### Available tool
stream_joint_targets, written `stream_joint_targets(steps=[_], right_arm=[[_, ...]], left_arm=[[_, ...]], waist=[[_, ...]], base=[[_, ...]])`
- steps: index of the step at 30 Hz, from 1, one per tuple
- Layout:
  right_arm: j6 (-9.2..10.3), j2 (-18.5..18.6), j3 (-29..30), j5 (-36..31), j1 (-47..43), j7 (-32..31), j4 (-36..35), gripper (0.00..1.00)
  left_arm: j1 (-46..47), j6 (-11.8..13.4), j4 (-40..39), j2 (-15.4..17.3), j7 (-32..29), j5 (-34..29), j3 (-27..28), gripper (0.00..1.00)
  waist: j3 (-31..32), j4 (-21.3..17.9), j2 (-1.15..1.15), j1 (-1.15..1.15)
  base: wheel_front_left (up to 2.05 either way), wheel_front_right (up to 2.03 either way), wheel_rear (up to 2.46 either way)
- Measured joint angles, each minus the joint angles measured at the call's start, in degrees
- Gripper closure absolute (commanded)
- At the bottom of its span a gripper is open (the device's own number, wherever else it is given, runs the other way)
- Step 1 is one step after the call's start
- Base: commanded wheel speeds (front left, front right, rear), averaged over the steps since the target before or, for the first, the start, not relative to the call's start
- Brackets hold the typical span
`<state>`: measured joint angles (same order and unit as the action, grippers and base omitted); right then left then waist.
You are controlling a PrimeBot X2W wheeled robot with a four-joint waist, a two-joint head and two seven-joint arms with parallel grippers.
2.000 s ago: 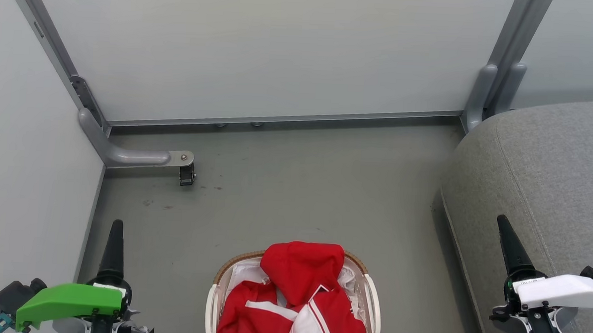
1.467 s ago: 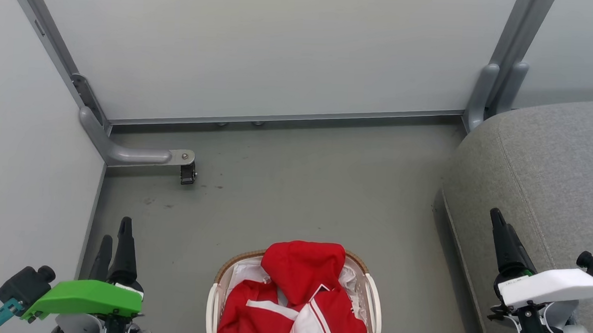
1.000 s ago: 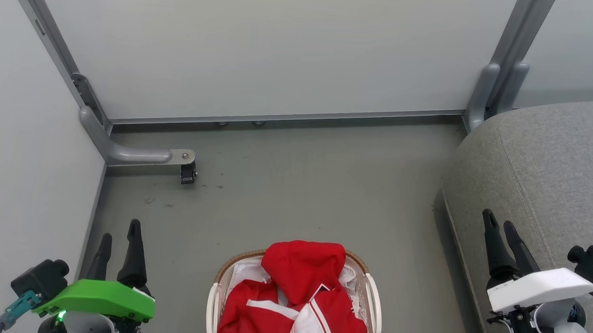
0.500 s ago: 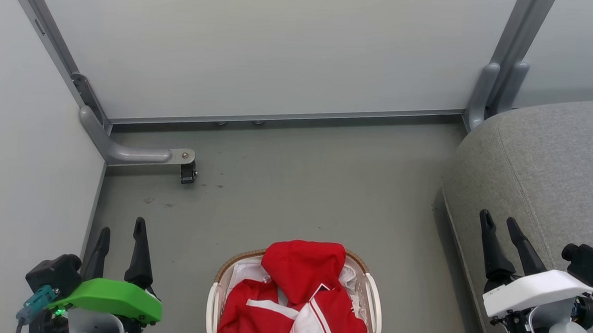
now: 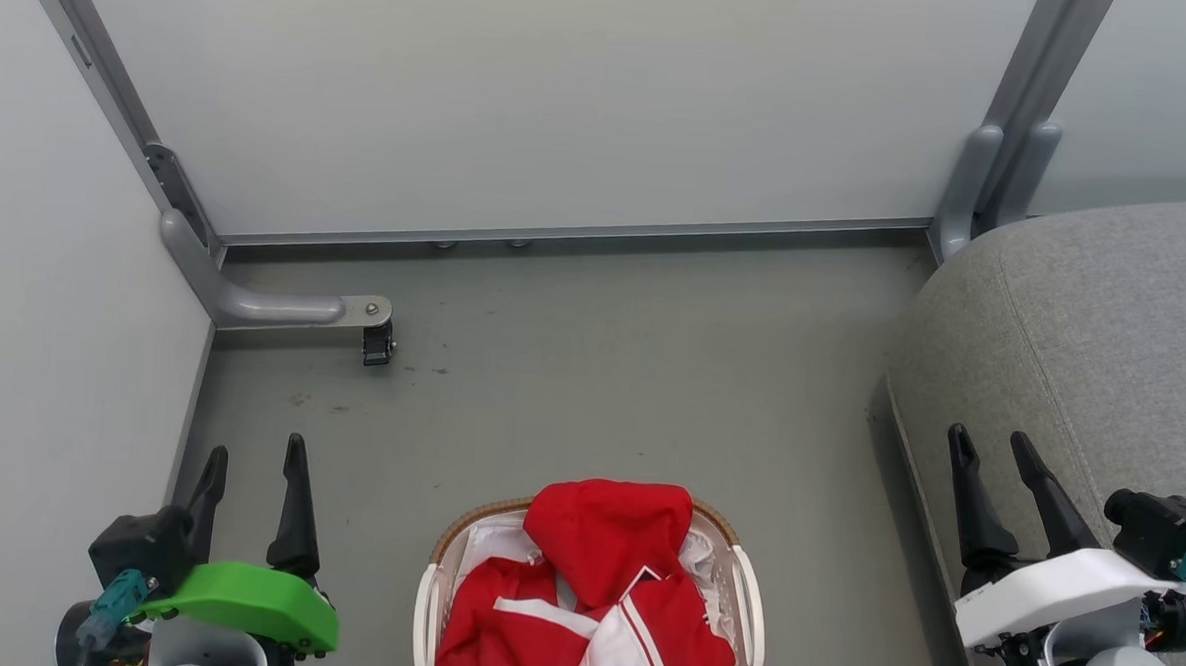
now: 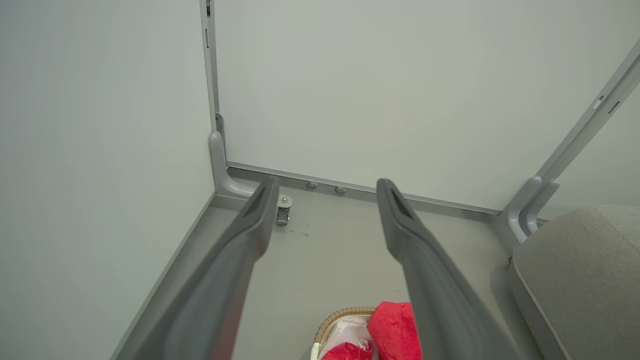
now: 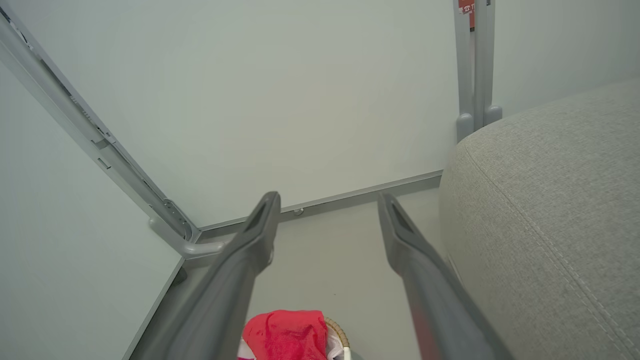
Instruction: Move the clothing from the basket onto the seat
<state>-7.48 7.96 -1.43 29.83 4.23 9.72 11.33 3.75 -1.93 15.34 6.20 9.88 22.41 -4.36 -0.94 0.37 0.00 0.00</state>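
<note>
While the left tool and right tool both stand spread and empty, either side of the basket and apart from it, the clothing lies heaped inside, none on the seat to the right. A grab could catch the white liner too and drag the light basket over; a shallow pinch could let red fabric slip onto the floor.

Soft red cloth clothing; woven-rimmed basket.
</note>
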Motion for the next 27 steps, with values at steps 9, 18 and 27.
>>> stream_joint_targets(steps=[9,18,27], right_arm=[[0.0,0.3,-0.5,-4.4,-0.1,1.3,0.0,0.0],[0.0,0.5,-0.8,-8.8,-0.6,2.4,-0.3,0.0],[0.0,0.4,-0.7,-12.6,-1.1,3.4,-0.2,0.0]], left_arm=[[-0.1,0.3,0.1,0.0,1.2,-4.7,-0.6,0.0],[-0.5,0.3,-0.3,0.0,2.3,-9.0,-1.0,0.0],[-0.8,0.0,-0.8,-0.4,3.3,-12.7,-0.7,0.0]], waist=[[0.1,0.0,0.0,0.0],[0.0,0.0,0.0,0.0],[0.0,-0.2,0.0,0.0]], base=[[0.0,0.0,0.0],[0.0,0.0,0.0],[0.0,0.0,0.0]])
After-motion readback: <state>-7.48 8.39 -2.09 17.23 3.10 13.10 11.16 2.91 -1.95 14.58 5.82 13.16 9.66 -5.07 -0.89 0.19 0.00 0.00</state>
